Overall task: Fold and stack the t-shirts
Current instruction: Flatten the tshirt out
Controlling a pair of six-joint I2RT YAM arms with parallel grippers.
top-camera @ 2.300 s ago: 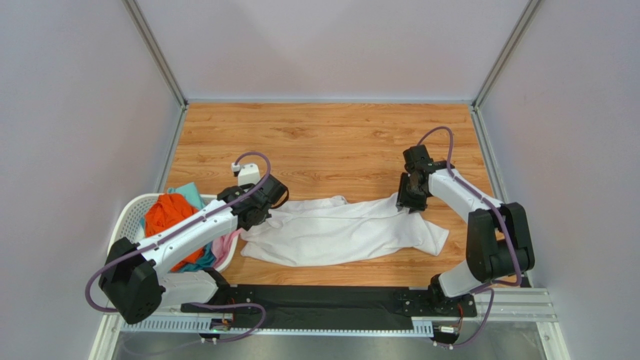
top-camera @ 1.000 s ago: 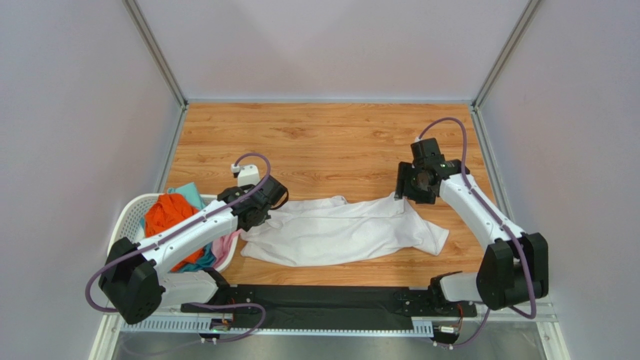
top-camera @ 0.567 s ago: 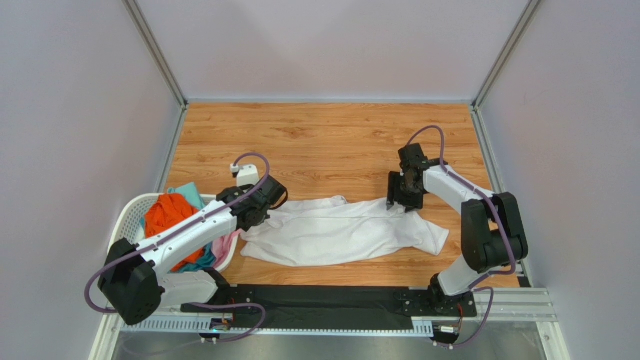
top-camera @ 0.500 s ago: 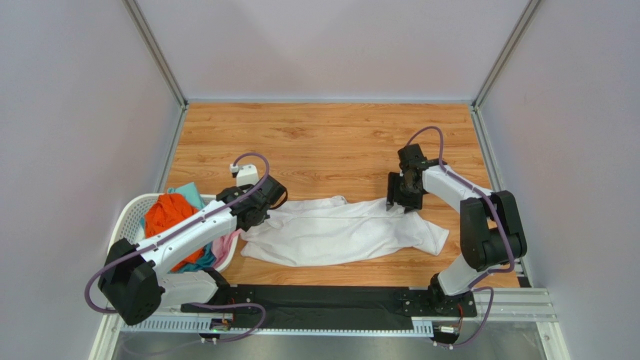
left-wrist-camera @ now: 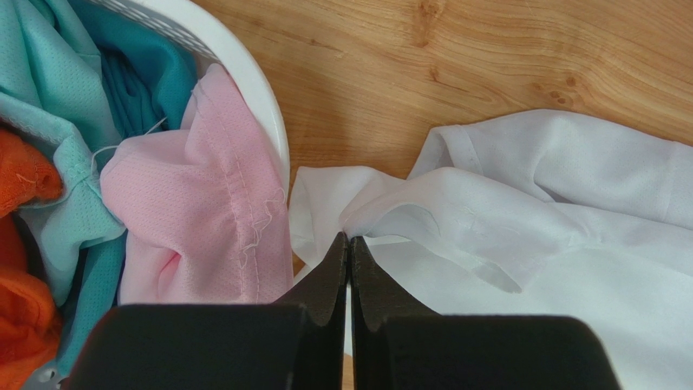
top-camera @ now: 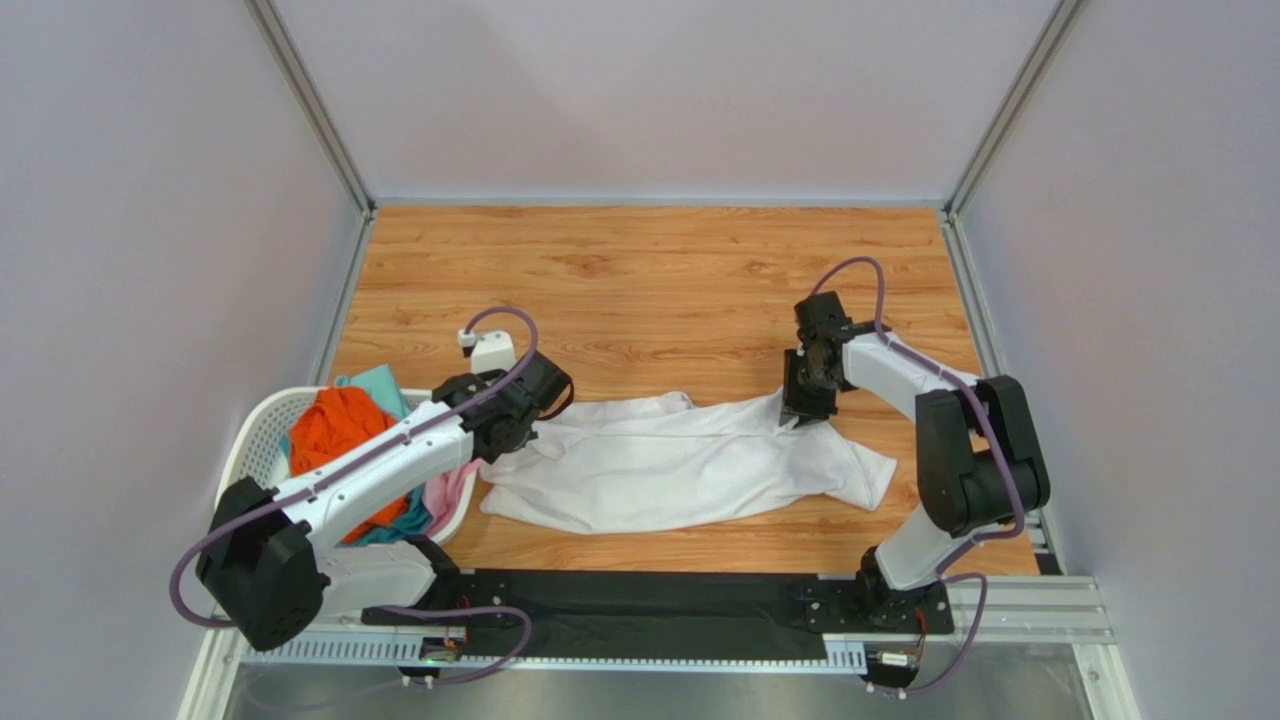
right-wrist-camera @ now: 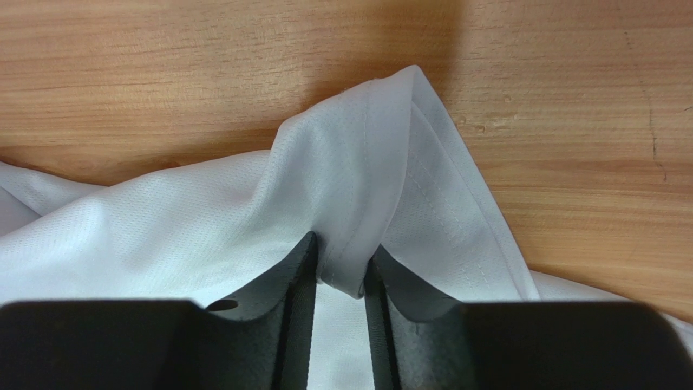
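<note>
Wooden table (top-camera: 661, 270), crumpled white t-shirt (top-camera: 676, 468), left claw (left-wrist-camera: 348, 237) pinching its left end, right claw (right-wrist-camera: 340, 262) clenched on its right fold.

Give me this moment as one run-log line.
left gripper: shut on white t-shirt edge beside basket | right gripper: pinching raised fold of same shirt | shirt: bunched in a long strip, not neatly folded | other shirts: in basket

The t-shirt (top-camera: 676, 458) is plain white. The worktop (top-camera: 661, 278) is brown with wood lines. The white basket (left-wrist-camera: 232, 57) has an orange shirt (top-camera: 334, 428), teal shirt (left-wrist-camera: 49, 73) and pink shirt (left-wrist-camera: 203, 211).
</note>
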